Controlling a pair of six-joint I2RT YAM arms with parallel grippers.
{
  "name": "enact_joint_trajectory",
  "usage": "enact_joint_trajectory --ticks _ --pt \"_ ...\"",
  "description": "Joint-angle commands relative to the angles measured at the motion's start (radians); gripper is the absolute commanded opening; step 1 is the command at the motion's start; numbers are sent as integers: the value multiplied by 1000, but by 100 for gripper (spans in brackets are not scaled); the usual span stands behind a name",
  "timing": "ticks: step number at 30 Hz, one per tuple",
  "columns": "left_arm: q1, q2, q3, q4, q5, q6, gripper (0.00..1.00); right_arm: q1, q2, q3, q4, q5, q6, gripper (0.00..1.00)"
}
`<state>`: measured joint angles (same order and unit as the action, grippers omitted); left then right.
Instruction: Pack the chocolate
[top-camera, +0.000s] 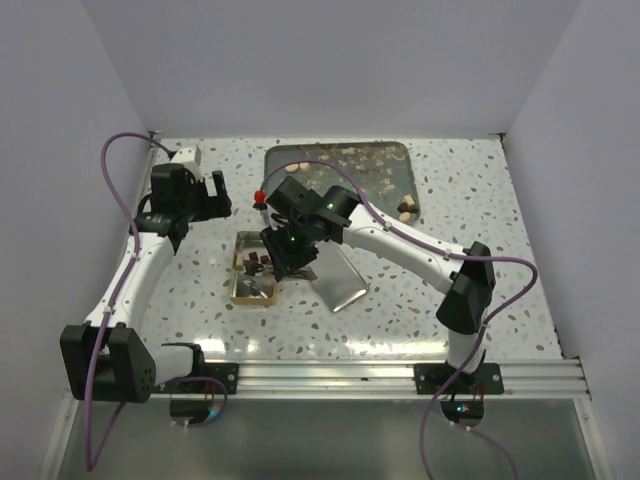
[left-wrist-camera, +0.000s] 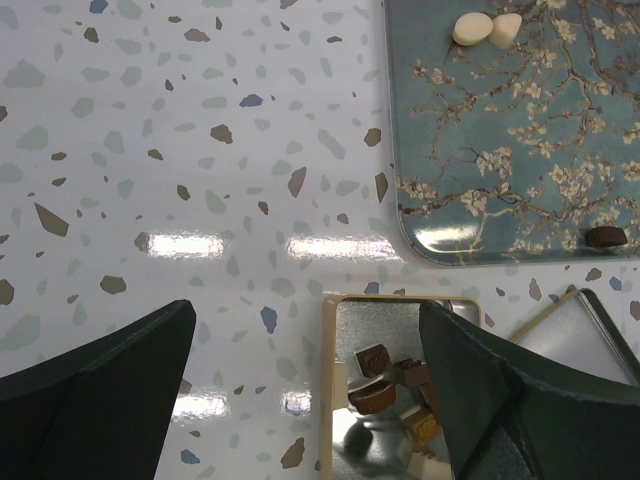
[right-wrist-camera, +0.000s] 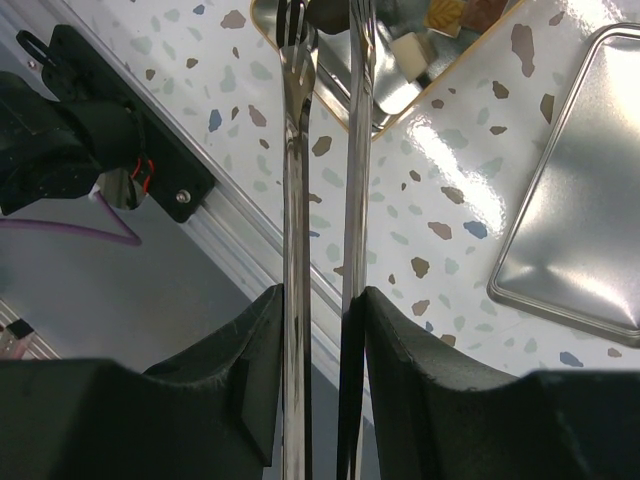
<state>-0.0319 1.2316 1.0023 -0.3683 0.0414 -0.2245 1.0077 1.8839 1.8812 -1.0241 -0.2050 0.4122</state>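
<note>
The chocolate lies in two places. Several brown and tan pieces (left-wrist-camera: 378, 385) sit in the gold tin (top-camera: 237, 285), and more are scattered on the teal blossom tray (top-camera: 300, 165), among them two cream lumps (left-wrist-camera: 487, 28) and a dark one (left-wrist-camera: 605, 237). My right gripper (right-wrist-camera: 322, 295) is shut on steel tongs (right-wrist-camera: 297, 150). The two arms of the tongs stand slightly apart, with their tips over the tin (right-wrist-camera: 390, 80). Whether a piece sits between the tips is hidden. My left gripper (left-wrist-camera: 307, 310) hangs open above the table at the tin's far end (left-wrist-camera: 327, 380) and holds nothing.
The tin's silver lid (top-camera: 340, 285) lies flat just right of the tin and shows again in the right wrist view (right-wrist-camera: 580, 200). A small red cable connector sits on my right arm. The aluminium mounting rail (top-camera: 330, 375) runs along the near edge.
</note>
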Motion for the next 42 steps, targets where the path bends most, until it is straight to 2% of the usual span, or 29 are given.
enact_joint_trajectory --ticks 1,17,22,35,42 --pt "10 -30 16 15 9 -3 100 5 -14 42 19 -24 19 38" --pt "10 -32 13 19 8 -1 100 5 -9 45 33 -19 31 41" --pt "10 -34 10 19 5 -1 100 0 -23 58 18 47 33 38" --pt "10 -34 2 26 12 -3 100 -305 -158 -26 25 125 5 37" --pt "10 -34 4 28 8 -3 100 -374 -193 -152 56 168 -19 37"
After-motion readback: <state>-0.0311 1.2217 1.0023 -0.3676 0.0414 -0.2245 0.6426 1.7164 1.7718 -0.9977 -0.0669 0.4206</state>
